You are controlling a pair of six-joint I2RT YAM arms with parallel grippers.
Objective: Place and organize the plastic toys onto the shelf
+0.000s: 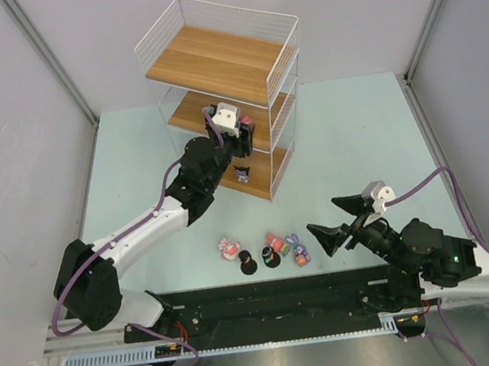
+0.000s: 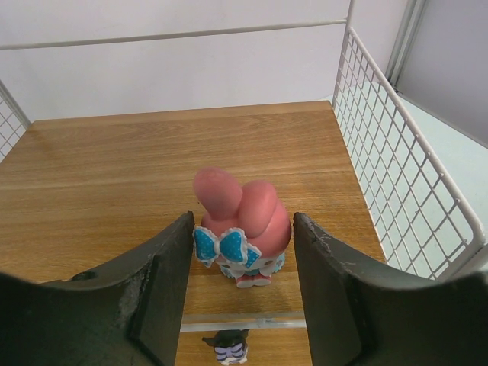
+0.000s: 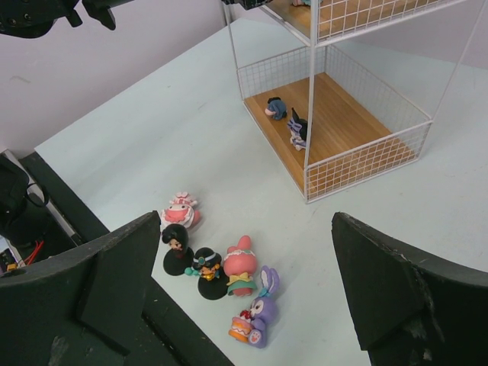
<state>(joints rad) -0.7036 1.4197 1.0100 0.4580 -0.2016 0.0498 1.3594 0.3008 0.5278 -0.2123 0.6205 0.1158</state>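
The shelf (image 1: 210, 61) stands at the back of the table. My left gripper (image 1: 243, 138) reaches into its middle tier. In the left wrist view a pink bunny-eared toy (image 2: 244, 210) with a blue bow stands on the wooden board (image 2: 114, 175), and my left gripper (image 2: 242, 221) is open closely around it, with a thin gap on the right. My right gripper (image 1: 335, 221) hovers open above the table with nothing in it. Below it (image 3: 245, 217) lie a pink-and-white toy (image 3: 180, 210), two dark-haired toys (image 3: 175, 248) (image 3: 207, 268) on black bases, a pink toy (image 3: 242, 271) and a purple bunny (image 3: 259, 313).
Two small dark toys (image 3: 276, 108) (image 3: 297, 128) stand on the bottom board, inside its wire wall (image 3: 366, 164). One of them (image 2: 229, 349) shows below the middle board's front edge. A black rail (image 1: 269, 301) runs along the near table edge. Grey walls enclose the table.
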